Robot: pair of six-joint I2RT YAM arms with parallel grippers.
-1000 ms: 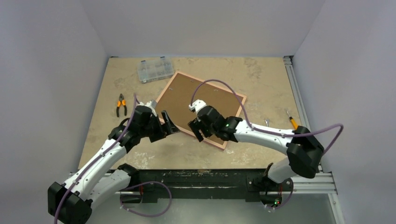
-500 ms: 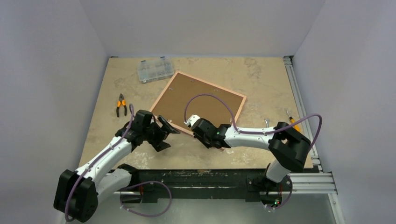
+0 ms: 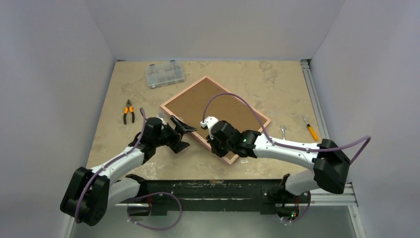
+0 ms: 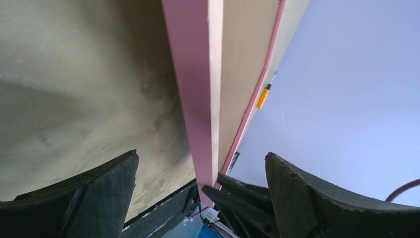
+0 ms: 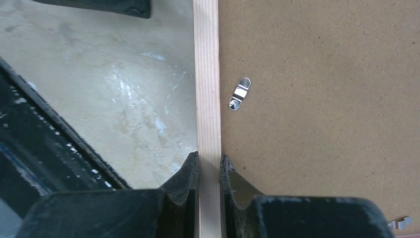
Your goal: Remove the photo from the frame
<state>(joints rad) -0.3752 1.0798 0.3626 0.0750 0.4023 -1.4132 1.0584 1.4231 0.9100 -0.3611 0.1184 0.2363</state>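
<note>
Nearest, black mounting rail (image 3: 218, 191) carrying both arm bases.

Just beyond, right gripper (image 5: 209, 161) pinched almost closed on the near rim of the frame (image 3: 247, 104). One black fingertip on either side of the pale, straight-grained wood strip at the frame's near edge.

Left gripper (image 3: 184, 136) spread wide and holding nothing, with curved matte-black fingers (image 4: 89, 198). Set just beside the frame's left side, the pink edge seen end-on between them from the wrist; contact not discernible.

Frame thin and rectangular, pink on the outer face and bare wood behind, rear side up and turned diagonally, its near edge held up off the table (image 3: 277, 84). Filled by a plain brown backing board (image 3: 193, 101), matte and finely fibrous. Small bright metal turn clip (image 5: 240, 94) on the board just inside the gripped rim. Photo not visible in any view.

Obstructions in the overhead view: purple cable (image 3: 233, 96) arching across the board, and the right wrist covering part of the frame's near rim.

Left of the frame, orange-handled pliers (image 3: 128, 111). To the right, well apart, a small bent metal tool (image 3: 282, 130) and an orange-handled screwdriver (image 3: 311, 130).

Farthest, near the back-left corner of the beige, mottled, stone-patterned table, a clear plastic compartment box (image 3: 165, 74).
</note>
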